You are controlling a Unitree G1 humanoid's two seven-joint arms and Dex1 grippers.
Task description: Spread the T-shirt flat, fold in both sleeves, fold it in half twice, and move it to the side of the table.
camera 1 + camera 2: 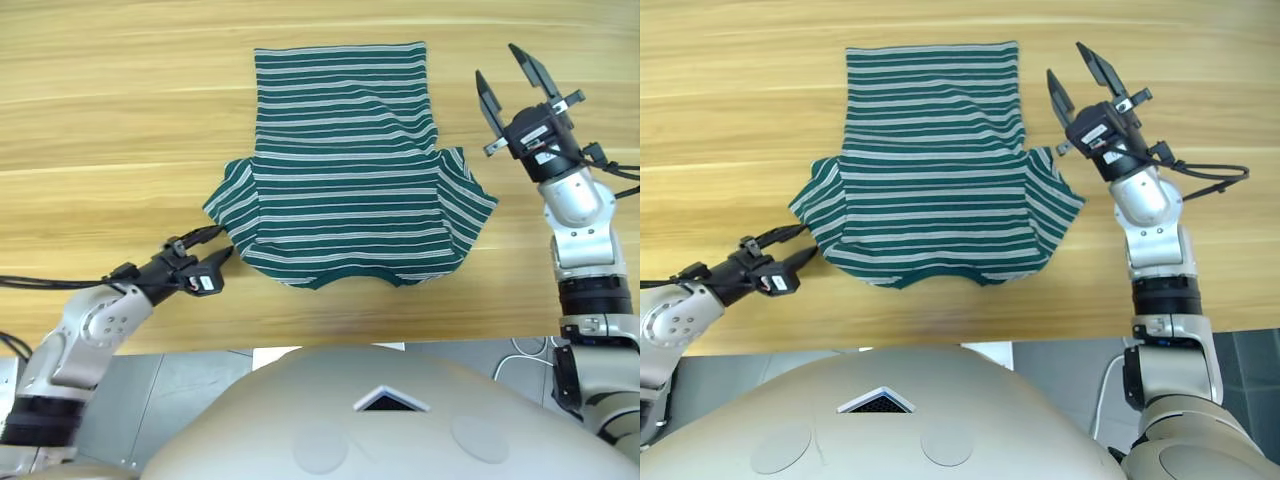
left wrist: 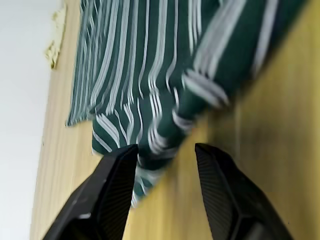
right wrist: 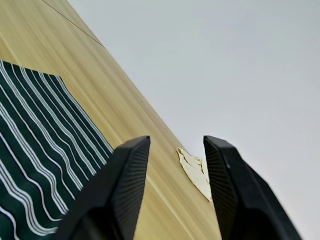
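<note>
Green-striped T-shirt (image 1: 345,170) lies mid-frame on my wooden surface (image 1: 100,100), roughly spread, sleeves (image 1: 228,195) unfolded. My left gripper (image 1: 220,243) sits lower left beside it and my right gripper (image 1: 497,62) upper right, both with fingers parted and empty. I reckon all folds remain.

The right gripper (image 1: 497,62) is black, its two jaws long, tapering and ribbed on the inner faces. A small white label sits on the block behind them. The right arm (image 1: 578,205) is rounded silver-grey shells joined by black ribbed collars, with a thin black cable (image 1: 1210,172) looping off behind the gripper. The left gripper (image 1: 226,240) is also black with a white tag. The left arm (image 1: 100,325) is silver-grey and trails black cables (image 1: 50,282).
</note>
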